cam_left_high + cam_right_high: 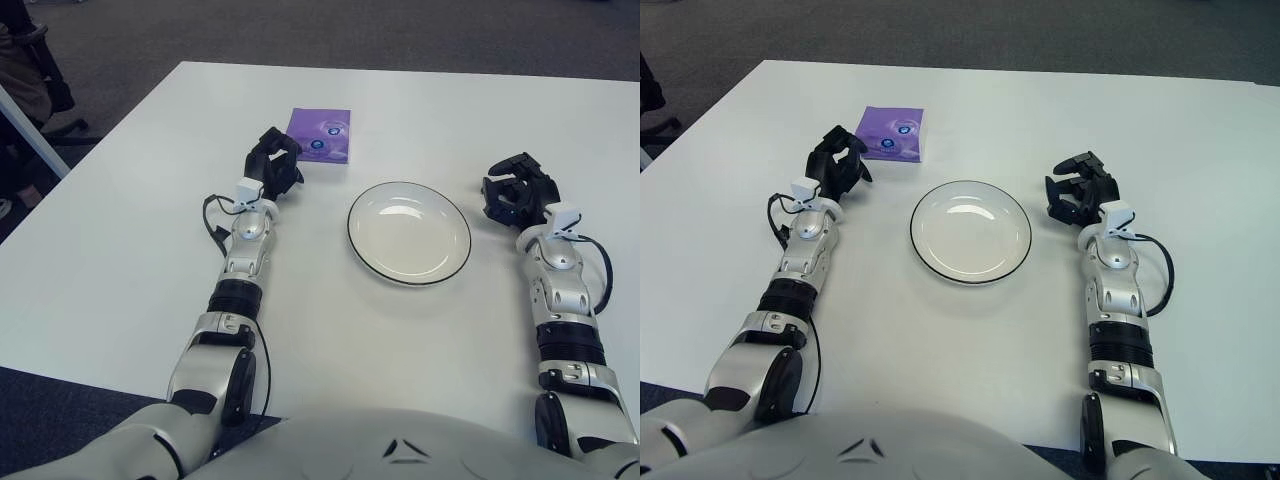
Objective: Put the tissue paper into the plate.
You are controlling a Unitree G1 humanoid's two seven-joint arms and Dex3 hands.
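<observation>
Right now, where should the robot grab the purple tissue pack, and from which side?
Probably by its near-left corner, coming from the robot's left. The tissue pack lies flat on the table, so fingers should pinch its thin side edges from above. The left hand shows right beside that corner, holding nothing. The plate sits to its right, and the right hand beyond that.

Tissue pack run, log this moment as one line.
left hand: open beside tissue pack | right hand: idle right of plate | plate: empty

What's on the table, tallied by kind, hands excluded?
Tissue packet, purple: 1
Plate, white with dark rim: 1
Total: 2
</observation>
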